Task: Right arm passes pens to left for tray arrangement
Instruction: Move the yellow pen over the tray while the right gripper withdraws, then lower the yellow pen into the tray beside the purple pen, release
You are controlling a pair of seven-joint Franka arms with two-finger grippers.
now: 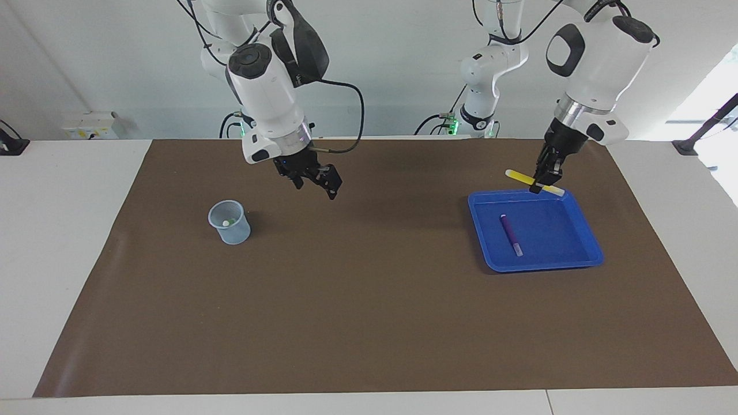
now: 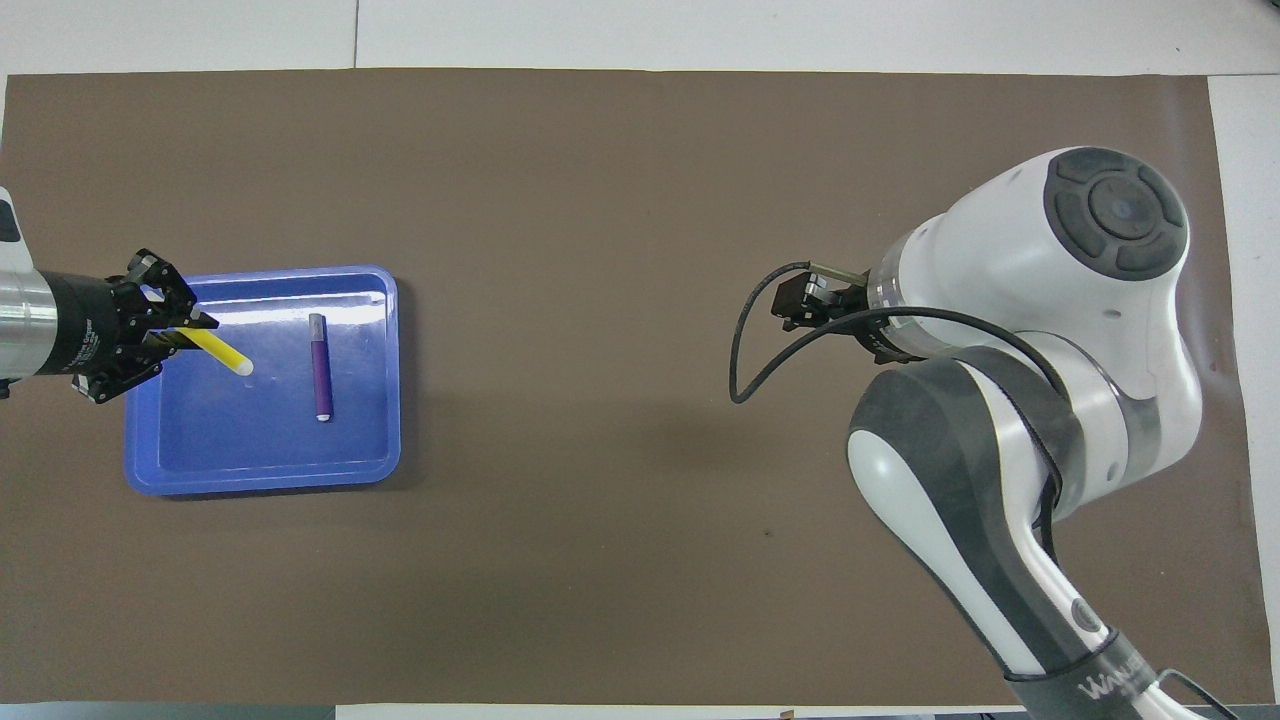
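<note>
Facing view: nearest the robots, the left gripper hangs over the tray's edge that lies closest to them, clamped on the yellow pen. The pen lies nearly level, tilted a little, sticking out of both sides of the fingers. The right gripper hovers over the bare mat between cup and tray, closer to the cup; its jaws stand wide with nothing in them.

Farther out, the blue tray sits on the mat toward the left arm's end of the table. The purple pen lies flat inside it, roughly mid-tray, pointing away from the robots. The cup stands upright toward the right arm's end, well apart from the tray, with a green pen inside, its whitish end showing.
</note>
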